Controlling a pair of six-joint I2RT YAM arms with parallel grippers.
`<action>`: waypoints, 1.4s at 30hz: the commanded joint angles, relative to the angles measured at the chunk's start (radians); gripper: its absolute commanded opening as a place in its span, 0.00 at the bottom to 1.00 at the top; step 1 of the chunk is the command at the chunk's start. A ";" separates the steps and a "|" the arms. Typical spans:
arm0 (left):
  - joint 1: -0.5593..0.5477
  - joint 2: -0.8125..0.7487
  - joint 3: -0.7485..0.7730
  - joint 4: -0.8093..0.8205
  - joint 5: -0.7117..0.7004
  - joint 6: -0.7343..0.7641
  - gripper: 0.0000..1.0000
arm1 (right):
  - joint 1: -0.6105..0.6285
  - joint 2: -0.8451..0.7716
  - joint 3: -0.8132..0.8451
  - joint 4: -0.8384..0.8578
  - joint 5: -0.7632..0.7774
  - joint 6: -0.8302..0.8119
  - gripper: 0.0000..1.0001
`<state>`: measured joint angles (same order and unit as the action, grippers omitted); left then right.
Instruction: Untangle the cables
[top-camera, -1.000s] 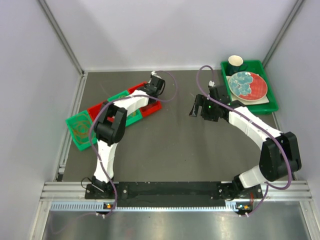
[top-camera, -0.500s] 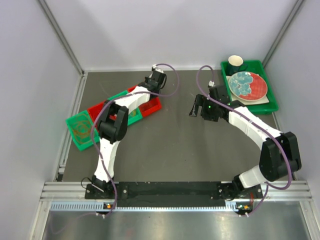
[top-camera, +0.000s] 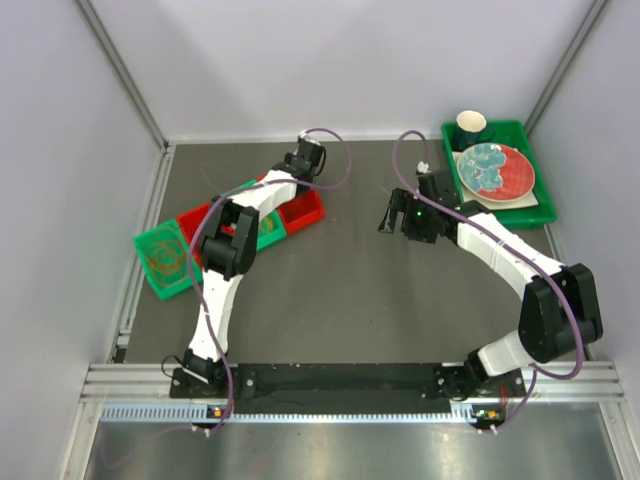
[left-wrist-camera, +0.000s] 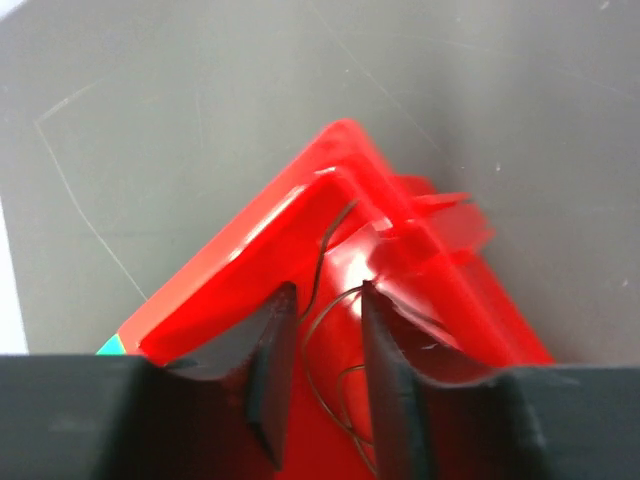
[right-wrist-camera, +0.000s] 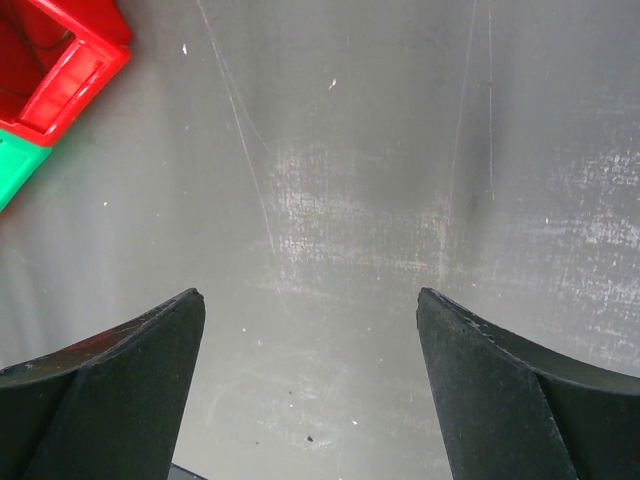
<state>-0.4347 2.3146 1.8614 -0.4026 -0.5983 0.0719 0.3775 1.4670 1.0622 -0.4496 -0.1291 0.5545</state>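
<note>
- The left gripper (left-wrist-camera: 328, 290) hung over the red bin (left-wrist-camera: 250, 260) at the far end of a row of red and green bins on the left side of the table (top-camera: 340, 290).
- Its jaws stood a little apart, with a narrow gap between the 2 dark fingers (left-wrist-camera: 268, 370).
- A thin dark cable (left-wrist-camera: 318, 262) lay in that red bin. It ran from the bin's far corner down through the gap between the fingers and curled into a small loop below.
- In the left wrist view the cable passed between the fingers, and neither pad was visibly pressing on it.
- More cables (top-camera: 163, 258) lay coiled in orange-brown loops in the green bin (top-camera: 150, 275) at the near-left end of the row, well apart from both grippers.
- The right gripper (right-wrist-camera: 310, 295) hovered over bare grey table near the middle, with its jaws spread wide and nothing between them.
- In the right wrist view, the corner of a red bin and a green one beside it showed at the upper left, apart from that gripper.
- A green tray (top-camera: 545, 215) sat in the far-right corner of the table. It held a red and blue plate (top-camera: 495, 170) and a dark cup (top-camera: 472, 125) behind the plate.
</note>
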 joint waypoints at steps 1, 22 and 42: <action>-0.003 -0.089 0.028 -0.002 0.017 -0.030 0.40 | 0.014 -0.008 0.051 0.026 0.003 0.008 0.86; -0.010 -0.450 -0.088 -0.082 0.086 -0.167 0.42 | 0.049 -0.027 0.061 0.015 0.028 0.016 0.86; 0.082 -0.503 -0.354 -0.051 0.305 -0.396 0.44 | 0.049 -0.051 0.076 -0.020 0.069 -0.002 0.86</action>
<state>-0.3885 1.7603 1.4899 -0.5041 -0.3706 -0.2764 0.4183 1.4593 1.0889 -0.4740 -0.0727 0.5591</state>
